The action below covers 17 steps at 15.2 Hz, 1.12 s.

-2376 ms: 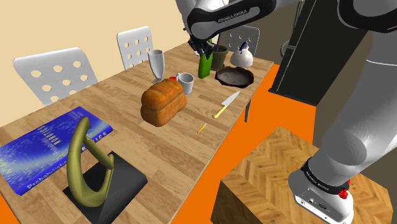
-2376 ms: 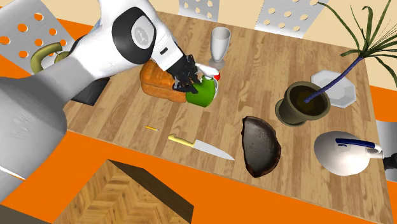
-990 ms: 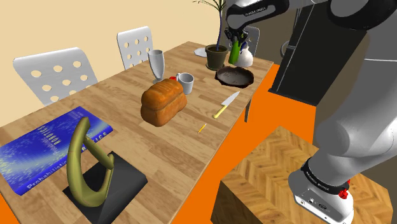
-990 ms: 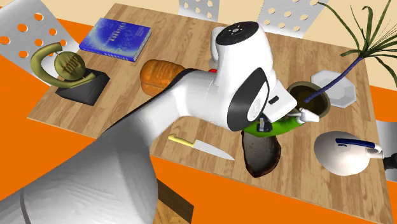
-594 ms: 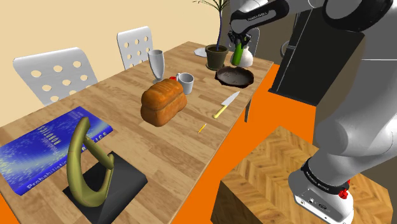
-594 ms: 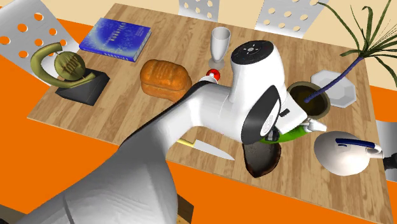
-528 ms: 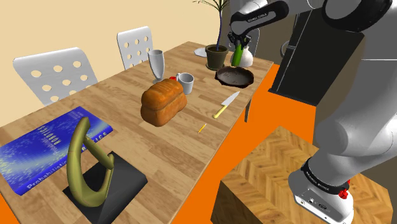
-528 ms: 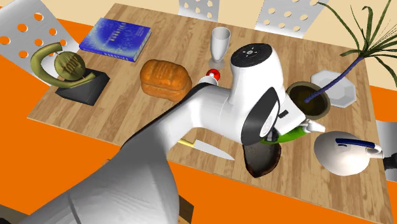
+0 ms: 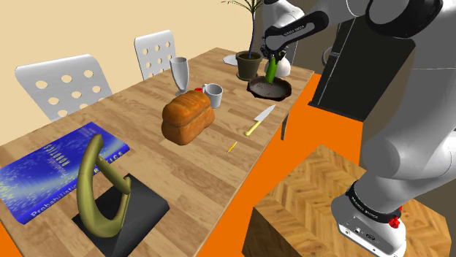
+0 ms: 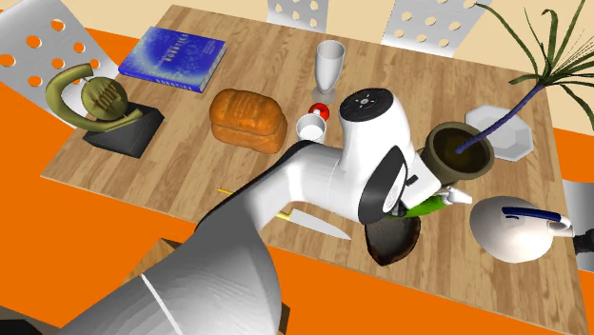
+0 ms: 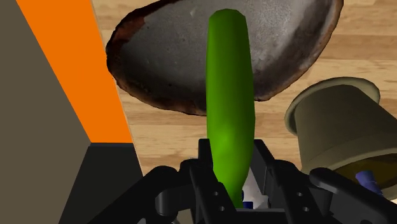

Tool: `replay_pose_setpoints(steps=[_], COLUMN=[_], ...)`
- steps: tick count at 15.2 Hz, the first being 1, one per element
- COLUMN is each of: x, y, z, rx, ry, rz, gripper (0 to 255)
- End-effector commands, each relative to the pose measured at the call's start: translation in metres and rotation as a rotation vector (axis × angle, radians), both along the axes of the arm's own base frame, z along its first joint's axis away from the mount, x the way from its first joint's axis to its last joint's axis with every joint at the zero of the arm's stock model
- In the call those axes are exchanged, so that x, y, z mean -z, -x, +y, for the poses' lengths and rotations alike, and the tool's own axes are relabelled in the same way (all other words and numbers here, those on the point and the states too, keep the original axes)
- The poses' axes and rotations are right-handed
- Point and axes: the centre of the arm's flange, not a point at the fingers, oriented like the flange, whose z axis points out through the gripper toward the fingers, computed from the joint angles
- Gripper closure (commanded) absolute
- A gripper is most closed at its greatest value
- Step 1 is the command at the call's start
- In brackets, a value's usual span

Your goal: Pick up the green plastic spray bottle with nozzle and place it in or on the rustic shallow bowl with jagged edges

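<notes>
We are bringing the green spray bottle (image 9: 270, 71) down. Over the last couple of seconds we have been carrying it from the middle of the table (image 9: 146, 124), beside the bread loaf (image 9: 188, 119), to the far end. In the last half second it has been dropping closer to the dark, ragged-rimmed bowl (image 9: 269, 89). The bowl sits by the table's far corner on the stand's side, next to the plant pot (image 9: 248, 66). So the carry looks done to us, and what remains is a short lowering and the release.

The gripper (image 11: 232, 184) is clamping the bottle near its nozzle end, fingers closed against its sides. The bottle is hanging in the air just over the bowl's middle, and we are not seeing contact yet. Its long axis is running close to vertical, leaning slightly. The rounded base is pointing down into the bowl, the white nozzle (image 10: 455, 197) up by the hand.
</notes>
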Motion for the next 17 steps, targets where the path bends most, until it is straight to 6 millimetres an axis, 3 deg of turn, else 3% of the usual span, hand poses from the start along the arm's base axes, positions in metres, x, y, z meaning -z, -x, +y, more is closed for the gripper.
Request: replay_pose_setpoints(steps=[1, 8, 9, 14, 17], x=[0.004, 0.004, 0.004, 0.004, -0.03], y=[0.0, 0.0, 0.0, 0.0, 0.006], z=[0.0, 0.0, 0.0, 0.0, 0.018], rx=[0.0, 0.0, 0.0, 0.0, 0.0], ry=[0.0, 0.0, 0.0, 0.0, 0.0], rz=[-0.001, -0.001, -0.001, -0.001, -0.001], gripper=[255, 255, 0, 0, 0])
